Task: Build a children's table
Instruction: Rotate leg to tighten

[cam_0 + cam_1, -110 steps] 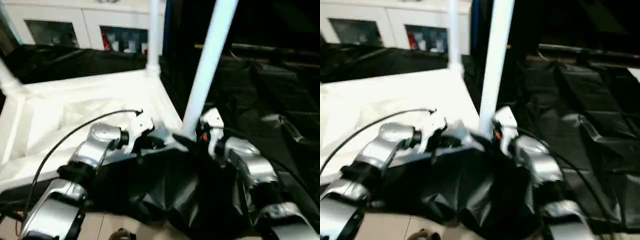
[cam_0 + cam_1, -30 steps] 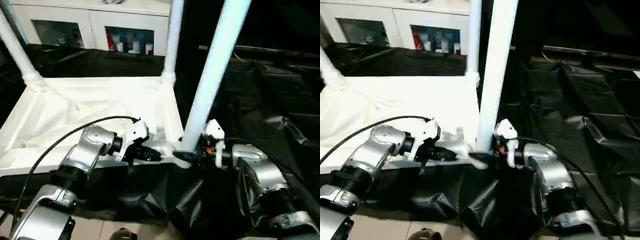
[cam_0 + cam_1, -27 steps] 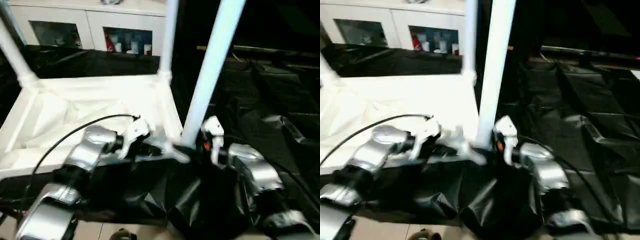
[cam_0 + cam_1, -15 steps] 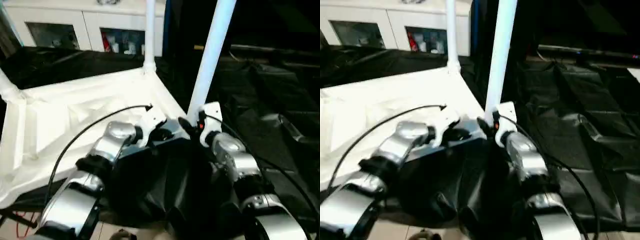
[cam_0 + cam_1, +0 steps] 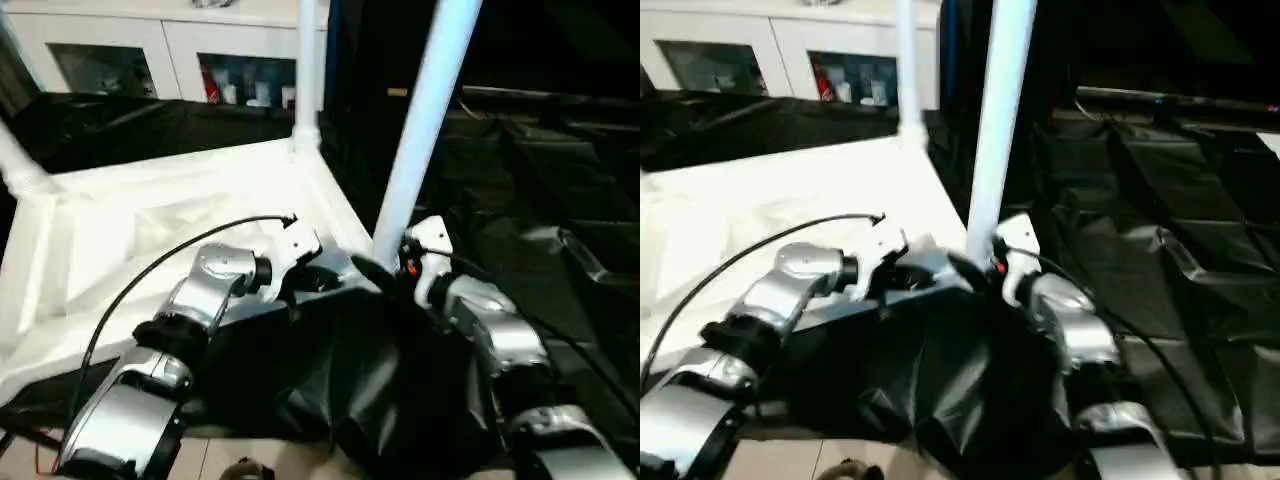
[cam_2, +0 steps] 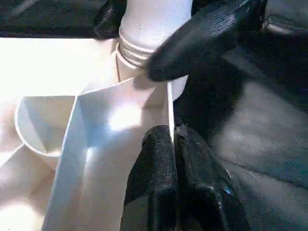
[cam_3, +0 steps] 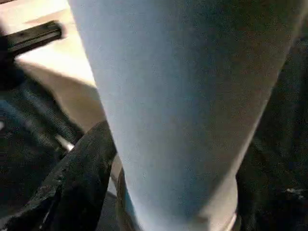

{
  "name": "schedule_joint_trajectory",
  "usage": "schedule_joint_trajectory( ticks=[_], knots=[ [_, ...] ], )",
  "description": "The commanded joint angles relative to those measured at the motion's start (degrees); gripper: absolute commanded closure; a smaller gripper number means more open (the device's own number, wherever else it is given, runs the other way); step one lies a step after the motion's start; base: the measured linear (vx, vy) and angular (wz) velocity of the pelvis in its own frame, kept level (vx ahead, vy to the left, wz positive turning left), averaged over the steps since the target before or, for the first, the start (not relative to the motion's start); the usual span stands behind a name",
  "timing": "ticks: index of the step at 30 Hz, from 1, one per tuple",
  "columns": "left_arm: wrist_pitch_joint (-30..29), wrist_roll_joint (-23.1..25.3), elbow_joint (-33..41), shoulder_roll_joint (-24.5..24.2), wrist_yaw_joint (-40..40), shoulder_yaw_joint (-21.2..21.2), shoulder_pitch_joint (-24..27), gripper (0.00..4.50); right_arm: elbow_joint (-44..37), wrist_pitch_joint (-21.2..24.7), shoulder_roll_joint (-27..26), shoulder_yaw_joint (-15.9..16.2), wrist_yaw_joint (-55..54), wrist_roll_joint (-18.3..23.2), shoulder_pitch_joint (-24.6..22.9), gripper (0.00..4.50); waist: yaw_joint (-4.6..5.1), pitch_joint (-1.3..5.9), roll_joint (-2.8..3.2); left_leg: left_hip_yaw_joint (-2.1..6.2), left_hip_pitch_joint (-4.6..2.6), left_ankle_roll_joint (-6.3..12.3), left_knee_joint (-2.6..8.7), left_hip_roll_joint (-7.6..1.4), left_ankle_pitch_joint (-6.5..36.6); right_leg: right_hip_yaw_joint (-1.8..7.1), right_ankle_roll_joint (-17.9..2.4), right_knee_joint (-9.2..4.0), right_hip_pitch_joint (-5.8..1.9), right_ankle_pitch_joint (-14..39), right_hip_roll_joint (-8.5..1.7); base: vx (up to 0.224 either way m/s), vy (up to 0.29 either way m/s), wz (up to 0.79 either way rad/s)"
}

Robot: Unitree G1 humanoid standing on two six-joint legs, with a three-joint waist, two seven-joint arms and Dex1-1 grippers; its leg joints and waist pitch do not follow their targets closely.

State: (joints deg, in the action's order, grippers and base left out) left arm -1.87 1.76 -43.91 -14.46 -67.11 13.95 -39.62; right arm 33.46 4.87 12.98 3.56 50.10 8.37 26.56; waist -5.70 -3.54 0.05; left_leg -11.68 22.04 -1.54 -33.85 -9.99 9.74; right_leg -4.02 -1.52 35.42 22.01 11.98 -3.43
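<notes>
While no writing is legible, left hand point(image 6: 173, 159) pinches tabletop point(image 6: 120, 120) rim; right hand point(image 7: 96, 163) clasps leg point(image 7: 178, 96).

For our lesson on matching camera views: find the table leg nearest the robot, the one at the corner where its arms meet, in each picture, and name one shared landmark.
Left eye view: the nearest leg rises right of centre.
Right eye view: it stands at centre, running to the top edge.
Left wrist view: its ribbed base sits at the top.
Right wrist view: it is close up, taking most of the picture.
Shared landmark: the tabletop corner at its foot.
</notes>
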Motion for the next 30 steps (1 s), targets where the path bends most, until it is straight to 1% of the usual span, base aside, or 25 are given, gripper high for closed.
schedule_joint_trajectory(
  ticks=[1,2,4,5,7,8,11,13,14,20,23,24,25,26,27,28,29,30],
  knots=[
    [1.7,-1.9,2.9,1.1,-3.4,1.6,-0.1,4.50,-2.9,1.1,-0.3,4.3,6.8,1.1,-1.0,1.01,-0.11,3.95,0.10,2.05,-1.41,3.16,3.83,-4.53,11.2,3.35,-13.4,-4.27,-2.49,6.7,-6.19,0.000,0.000,0.00],
    [1.7,-1.9,2.9,1.1,-3.4,1.6,-0.1,4.50,-2.9,1.1,-0.3,4.3,6.8,1.1,-1.0,1.01,-0.11,3.96,0.12,2.00,-1.47,3.10,3.85,-4.52,11.3,3.35,-13.4,-4.33,-2.35,6.9,-6.15,0.000,0.000,0.00],
    [0.8,-2.0,4.5,-0.8,-7.4,2.5,0.6,4.50,-4.9,1.2,2.3,5.6,11.4,1.3,-2.5,1.01,-0.30,3.93,0.09,1.99,-1.66,2.68,3.85,-4.52,11.6,3.41,-13.4,-4.43,-2.20,7.8,-6.18,0.000,0.000,0.00],
    [0.6,-2.1,5.1,-1.5,-8.7,2.9,0.9,4.50,-5.6,1.3,3.1,6.0,13.2,1.4,-3.1,1.01,-0.54,3.97,0.02,2.01,-1.56,2.76,3.84,-4.55,11.4,3.42,-13.2,-4.35,-2.31,7.6,-6.20,0.000,0.000,0.00],
    [0.2,-2.1,5.9,-2.4,-10.4,3.4,1.4,4.50,-5.9,1.1,3.9,6.4,14.5,1.2,-3.4,1.01,-0.65,4.02,0.13,2.03,-1.55,2.92,3.85,-4.57,11.0,3.39,-13.3,-4.23,-2.20,7.1,-6.21,0.000,0.000,0.00],
    [-0.1,-2.1,6.3,-2.8,-11.1,3.6,1.6,4.50,-6.0,1.1,4.1,6.6,14.8,1.2,-3.5,1.01,-0.60,3.95,-0.08,2.01,-1.52,2.84,3.90,-4.55,11.1,3.37,-13.3,-4.32,-2.19,7.4,-6.21,0.000,0.000,0.00],
    [-0.5,-2.1,7.1,-3.4,-12.3,3.9,2.2,4.50,-6.5,2.0,4.2,6.8,15.6,1.7,-3.7,1.37,-0.62,3.86,0.05,2.06,-1.61,2.39,3.97,-4.54,11.7,3.40,-13.2,-4.48,-2.08,9.0,-6.26,0.000,0.000,0.00],
    [-0.8,-2.1,7.5,-3.6,-13.0,3.9,2.5,4.50,-7.0,2.6,4.3,7.0,16.2,1.8,-3.9,1.46,-0.67,3.91,0.04,2.06,-1.64,2.14,3.97,-4.58,11.8,3.42,-13.1,-4.48,-2.10,9.3,-6.31,0.000,0.000,0.00],
    [-0.9,-2.2,7.9,-3.8,-13.2,4.0,2.7,4.50,-7.3,2.8,4.3,7.2,16.4,1.9,-4.1,1.69,-0.65,3.96,0.00,2.06,-1.60,2.14,3.99,-4.55,11.5,3.41,-13.2,-4.36,-2.12,8.7,-6.23,0.000,0.000,0.00],
    [-1.4,-2.4,8.5,-3.5,-12.2,4.0,2.8,4.50,-7.0,3.1,3.6,7.1,15.9,1.9,-4.2,1.82,-0.64,4.01,0.05,2.04,-1.63,2.26,3.90,-4.50,11.0,3.39,-13.3,-4.34,-2.08,7.9,-6.24,0.000,0.000,0.00],
    [-3.1,-3.1,6.8,-1.1,-6.7,1.6,1.6,4.50,-4.3,5.1,0.4,4.5,8.4,1.7,-3.1,1.83,-0.48,3.89,0.02,2.05,-1.65,1.84,3.99,-4.48,11.6,3.41,-13.4,-4.45,-1.99,9.0,-6.29,0.000,0.000,0.00],
    [-3.2,-3.1,5.8,0.0,-3.8,0.5,0.9,4.50,-3.4,5.6,-0.7,4.0,5.6,1.2,-2.7,1.83,-0.26,3.80,0.00,2.13,-1.69,1.21,4.08,-4.41,12.5,3.42,-13.4,-4.54,-1.88,10.4,-6.28,0.000,0.000,0.00],
    [-3.5,-3.1,4.3,1.4,0.1,-0.7,-0.3,4.50,-1.7,5.8,-2.3,3.5,1.1,0.0,-1.9,1.83,-0.17,3.76,-0.01,2.25,-1.88,0.50,4.11,-4.38,13.7,3.43,-12.9,-4.83,-1.85,12.8,-6.47,0.000,0.000,0.00],
    [-3.4,-3.0,3.8,1.8,1.3,-0.9,-0.6,4.50,-1.0,5.7,-2.9,3.4,-0.5,-0.4,-1.6,1.84,0.18,3.57,-0.05,2.32,-1.91,-0.20,4.25,-4.27,14.6,3.49,-12.4,-5.10,-1.67,15.1,-6.48,0.000,0.000,0.00],
    [-3.3,-2.9,3.2,2.3,2.7,-1.3,-1.1,4.50,-0.1,5.6,-3.7,3.2,-2.8,-1.0,-1.2,1.84,0.31,3.57,-0.08,2.41,-1.98,-0.54,4.26,-4.24,15.1,3.49,-12.1,-5.23,-1.70,16.3,-6.54,0.000,0.000,0.00],
    [-3.5,-2.4,1.9,3.2,5.4,-1.6,-2.0,4.50,1.7,5.5,-5.1,2.8,-6.3,-1.8,-0.3,1.84,0.44,3.62,-0.12,2.42,-1.96,-0.77,4.27,-4.21,15.2,3.50,-11.8,-5.25,-1.76,16.7,-6.52,0.000,0.000,0.00],
    [-3.5,-2.0,1.1,3.7,7.1,-1.7,-2.6,4.50,3.0,5.3,-6.2,2.4,-8.9,-2.1,0.4,1.84,0.71,3.62,0.03,2.52,-1.99,-1.06,4.30,-4.25,15.4,3.55,-11.6,-5.37,-1.67,16.9,-6.60,0.000,0.000,0.00],
    [-3.5,-2.0,1.1,3.7,7.1,-1.7,-2.6,4.50,3.0,5.3,-6.2,2.4,-8.9,-2.1,0.4,1.84,0.91,3.71,-0.04,2.45,-1.96,-1.05,4.30,-4.19,15.0,3.59,-11.4,-5.30,-1.66,15.9,-6.45,0.000,0.000,0.00]
  ],
)
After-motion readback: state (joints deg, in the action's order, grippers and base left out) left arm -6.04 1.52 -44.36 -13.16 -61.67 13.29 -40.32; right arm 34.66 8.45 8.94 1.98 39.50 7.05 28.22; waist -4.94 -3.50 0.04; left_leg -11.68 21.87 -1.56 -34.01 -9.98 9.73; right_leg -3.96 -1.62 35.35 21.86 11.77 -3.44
